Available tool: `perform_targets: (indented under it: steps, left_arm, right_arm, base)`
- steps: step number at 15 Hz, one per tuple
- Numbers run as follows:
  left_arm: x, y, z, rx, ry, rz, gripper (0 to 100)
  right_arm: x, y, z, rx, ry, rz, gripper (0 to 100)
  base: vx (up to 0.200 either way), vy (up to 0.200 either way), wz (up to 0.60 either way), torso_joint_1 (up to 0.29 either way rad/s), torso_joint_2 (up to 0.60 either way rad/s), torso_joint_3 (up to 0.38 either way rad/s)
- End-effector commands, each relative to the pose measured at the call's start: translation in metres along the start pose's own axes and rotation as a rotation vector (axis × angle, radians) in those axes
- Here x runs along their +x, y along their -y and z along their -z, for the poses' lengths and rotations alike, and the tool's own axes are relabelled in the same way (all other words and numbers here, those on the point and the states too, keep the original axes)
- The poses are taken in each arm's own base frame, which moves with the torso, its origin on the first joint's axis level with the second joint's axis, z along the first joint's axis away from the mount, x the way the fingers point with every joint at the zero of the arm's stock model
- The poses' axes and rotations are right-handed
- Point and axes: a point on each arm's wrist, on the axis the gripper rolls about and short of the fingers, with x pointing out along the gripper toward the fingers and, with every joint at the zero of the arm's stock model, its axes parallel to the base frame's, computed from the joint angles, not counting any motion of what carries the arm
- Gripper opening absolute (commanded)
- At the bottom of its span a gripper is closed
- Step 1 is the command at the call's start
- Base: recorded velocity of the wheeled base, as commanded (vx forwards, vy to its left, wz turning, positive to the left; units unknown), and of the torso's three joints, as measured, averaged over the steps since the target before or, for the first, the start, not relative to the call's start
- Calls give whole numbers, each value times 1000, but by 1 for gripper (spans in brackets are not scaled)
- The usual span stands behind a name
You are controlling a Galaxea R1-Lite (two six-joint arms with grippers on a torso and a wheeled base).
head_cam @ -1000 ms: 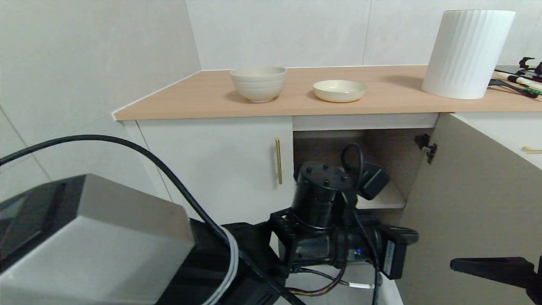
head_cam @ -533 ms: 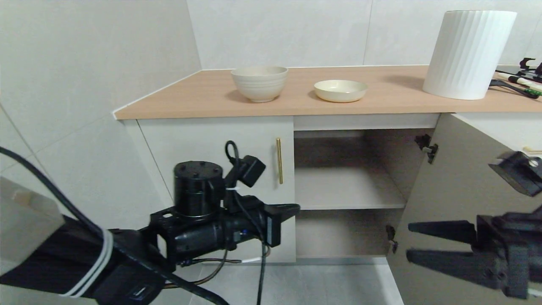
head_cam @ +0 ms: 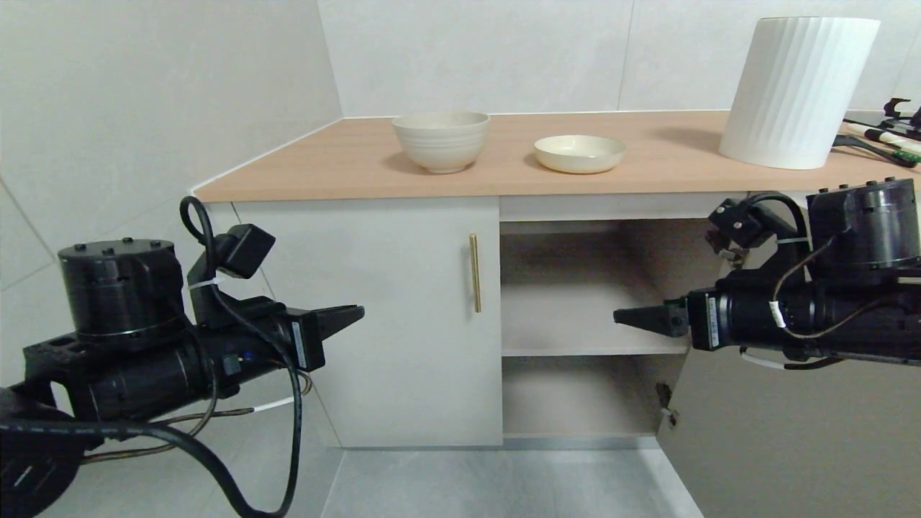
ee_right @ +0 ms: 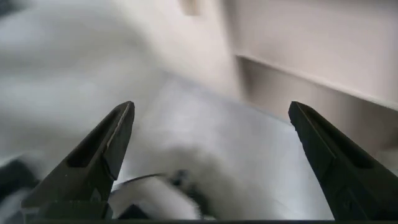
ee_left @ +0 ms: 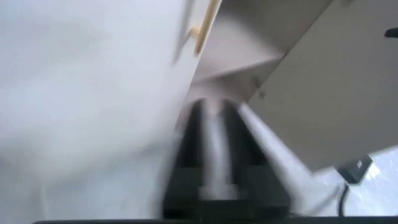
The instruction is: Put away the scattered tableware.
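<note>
A ribbed cream bowl (head_cam: 441, 140) and a shallow cream dish (head_cam: 578, 153) are seen standing upright on the wooden desk (head_cam: 324, 169), the bowl towards the corner by the wall and the dish near it on the robot's right, the two apart from each other. Farther right on the desk a tall white ribbed container (head_cam: 795, 90) is set, and some dark tools (head_cam: 881, 140) are laid at the far right edge.

Below the desk a cupboard is shown. Its left door (head_cam: 388, 302) is shut and is fitted with an upright brass handle (head_cam: 473, 272). Its right door (head_cam: 791, 432) is swung open, so that a pale shelf (head_cam: 575, 324) inside is exposed.

The left gripper (head_cam: 352, 314) is held level in front of the shut door, lower than the desk top and pointed towards the handle. Its jaws are nearly pressed together, though it is seen side-on from the head and is blurred at the wrist.

The right gripper (head_cam: 633, 316) is held level in front of the open cupboard, at about the height of the shelf and pointed towards the robot's left. Its jaws are spread wide, as is shown in the right wrist view, and nothing is held between them.

Both pieces of tableware are left untouched, well apart from either gripper.
</note>
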Motion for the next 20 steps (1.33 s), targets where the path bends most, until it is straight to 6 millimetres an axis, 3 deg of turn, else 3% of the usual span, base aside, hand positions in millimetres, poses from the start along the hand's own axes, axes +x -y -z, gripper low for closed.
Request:
perform_targets:
  steps: [1,5,6,10,13,20]
  left_arm:
    - [-25,7,-31,16,74,-16,100]
    - [-46,18,-47,5,58,-23,100]
    - [-51,21,-48,1,42,-22,100]
    - [-51,26,-47,11,39,-3,100]
    - [-52,29,-47,17,40,9,100]
    - [-61,32,-52,28,73,13,100]
  right_arm:
    - [0,-18,5,-35,-7,20,100]
    - [-26,-24,-5,-52,70,15,100]
    - [-42,-27,-10,-59,117,7,100]
    - [-70,-34,-20,-66,155,0,100]
    - [-72,-36,-20,-64,129,0,100]
    - [-71,-38,-18,-66,116,-8,100]
  base:
    - [0,0,0,0,0,0]
    - [0,0,0,0,0,0]
    - [0,0,0,0,0,0]
    - [0,0,0,0,0,0]
    - [0,0,0,0,0,0]
    - [200,0,0,0,5,3]
